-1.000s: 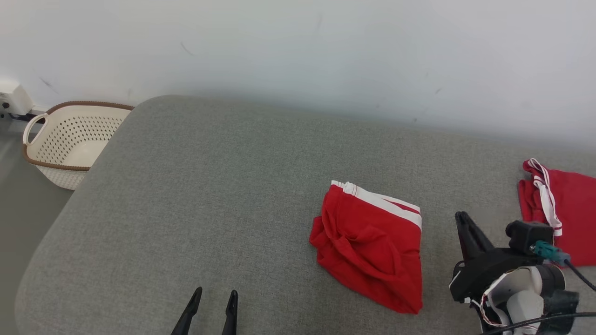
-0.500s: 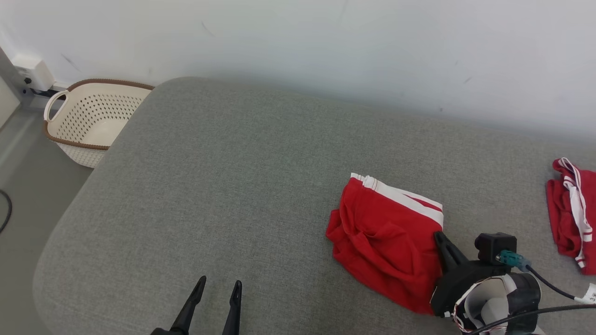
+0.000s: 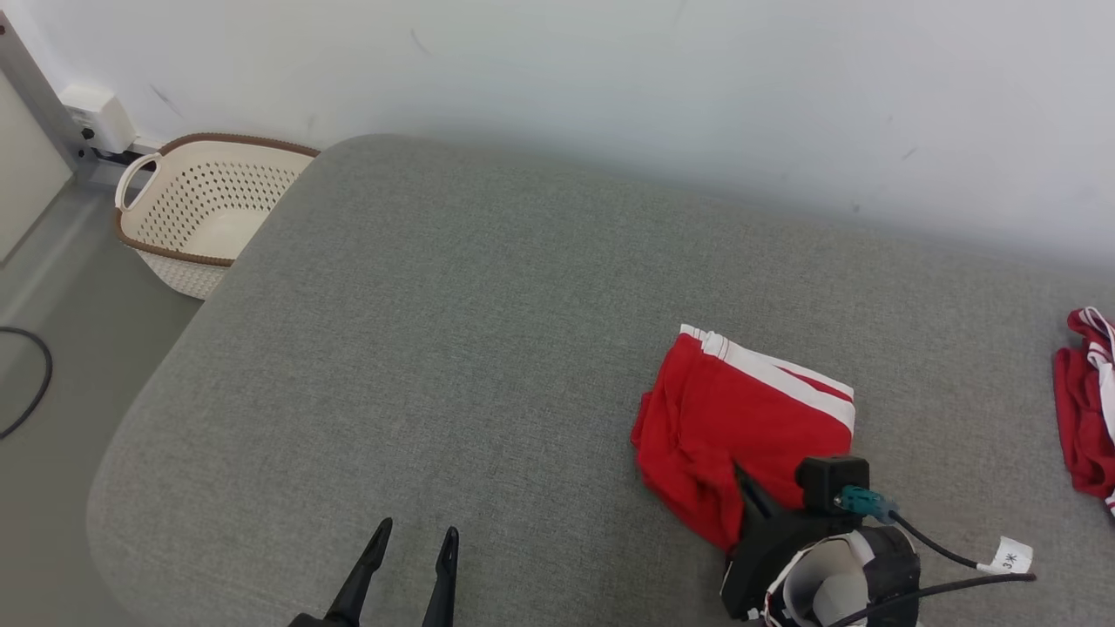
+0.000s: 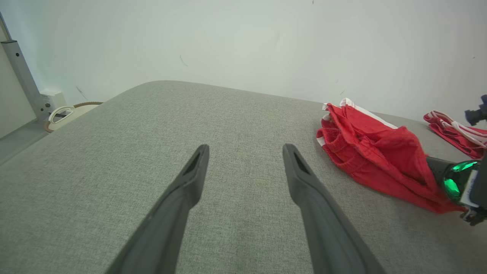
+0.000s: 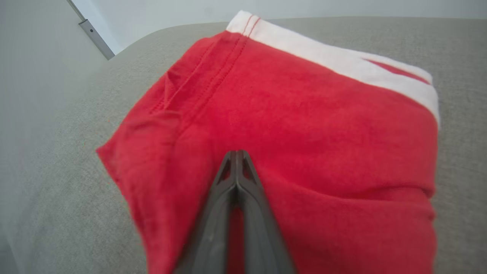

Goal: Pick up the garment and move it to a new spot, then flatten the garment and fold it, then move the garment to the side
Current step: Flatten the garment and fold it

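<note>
- My left fingers [image 4: 189, 182] are nearest me, low over the bare grey worktop [image 3: 435, 348]. They are spread wide with nothing between them and point ahead toward the wall.
- My right arm comes in from the near right, its wrist just above the worktop. The right fingers [image 5: 222, 205] are pressed tight together, tips meeting.
- Those tips lie against the red garment [image 5: 304, 114] near its closest edge. I cannot tell whether a fold is pinched between them.
- The garment lies folded on the worktop, under and ahead of the right fingers and well off to the right of the left fingers.
- Its white-banded edge faces away from the right fingers, and the band runs crosswise to them at a slant. The bundle is about as wide as it is long, so I see no clear long axis.
- Further right of the right fingers, apart from them, lies a second red garment [image 3: 1084, 418] with white trim.
- Far left of the left fingers, past the worktop's corner, a cream perforated basket [image 3: 187, 272] stands on the floor by the white wall [image 3: 610, 70].
</note>
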Controlling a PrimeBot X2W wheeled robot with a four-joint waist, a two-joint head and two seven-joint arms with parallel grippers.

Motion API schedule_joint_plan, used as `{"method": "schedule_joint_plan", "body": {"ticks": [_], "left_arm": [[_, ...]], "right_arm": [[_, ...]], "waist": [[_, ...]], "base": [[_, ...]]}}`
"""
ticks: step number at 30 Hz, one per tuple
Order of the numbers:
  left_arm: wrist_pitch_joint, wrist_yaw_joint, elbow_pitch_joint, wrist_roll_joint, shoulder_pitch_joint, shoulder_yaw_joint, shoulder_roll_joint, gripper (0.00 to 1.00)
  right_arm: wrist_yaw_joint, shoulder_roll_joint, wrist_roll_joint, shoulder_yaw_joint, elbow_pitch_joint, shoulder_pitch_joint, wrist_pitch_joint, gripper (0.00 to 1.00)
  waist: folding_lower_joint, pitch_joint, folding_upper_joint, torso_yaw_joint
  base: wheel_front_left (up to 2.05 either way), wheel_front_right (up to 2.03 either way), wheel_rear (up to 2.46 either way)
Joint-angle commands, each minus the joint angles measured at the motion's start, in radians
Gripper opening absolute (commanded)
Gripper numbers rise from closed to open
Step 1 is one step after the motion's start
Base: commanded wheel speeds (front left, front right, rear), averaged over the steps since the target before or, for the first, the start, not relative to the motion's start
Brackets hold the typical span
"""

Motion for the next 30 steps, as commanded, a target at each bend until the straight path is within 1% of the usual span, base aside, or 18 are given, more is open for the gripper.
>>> {"method": "schedule_joint_plan", "body": {"ticks": [1,6,11,15,19,24,30], "left_arm": [[-0.004,0.002,0.005,-0.004,-0.009,0.001,0.001,1.00],[-0.004,0.000,0.009,-0.007,-0.004,-0.004,0.001,1.00],[-0.004,-0.002,0.015,-0.007,-0.002,-0.007,0.000,1.00],[-0.004,-0.006,0.022,-0.007,0.002,-0.009,0.001,1.00],[-0.004,-0.004,0.019,-0.008,0.006,-0.004,0.004,1.00],[-0.004,0.006,0.007,-0.009,0.020,0.007,0.007,1.00],[-0.004,0.008,0.000,-0.013,0.032,0.011,0.005,1.00]], "right_arm": [[0.000,0.006,0.006,0.007,0.004,-0.012,-0.007,0.00],[0.000,0.043,0.027,0.050,0.008,0.001,-0.008,0.00],[0.000,0.064,0.056,0.094,0.022,0.022,-0.007,0.00],[0.000,0.071,0.084,0.125,0.040,0.030,-0.007,0.00],[0.000,0.072,0.102,0.136,0.013,0.021,-0.008,0.00],[0.000,0.068,0.080,0.071,-0.041,0.010,-0.008,0.00],[0.000,0.022,0.018,-0.047,-0.145,0.046,-0.008,0.00]], "waist": [[-0.0001,-0.002,0.0000,0.003],[-0.0001,-0.010,0.0000,0.013],[-0.0001,-0.022,0.0000,0.024],[-0.0001,-0.034,0.0000,0.033],[-0.0001,-0.038,0.0000,0.032],[-0.0001,-0.043,0.0000,0.012],[-0.0001,-0.052,0.0000,-0.014]], "base": [[0.00,0.00,0.00],[0.00,0.00,0.00],[0.00,0.00,0.00],[0.00,0.00,0.00],[0.00,0.00,0.00],[0.00,0.00,0.00],[0.00,0.00,0.00]]}}
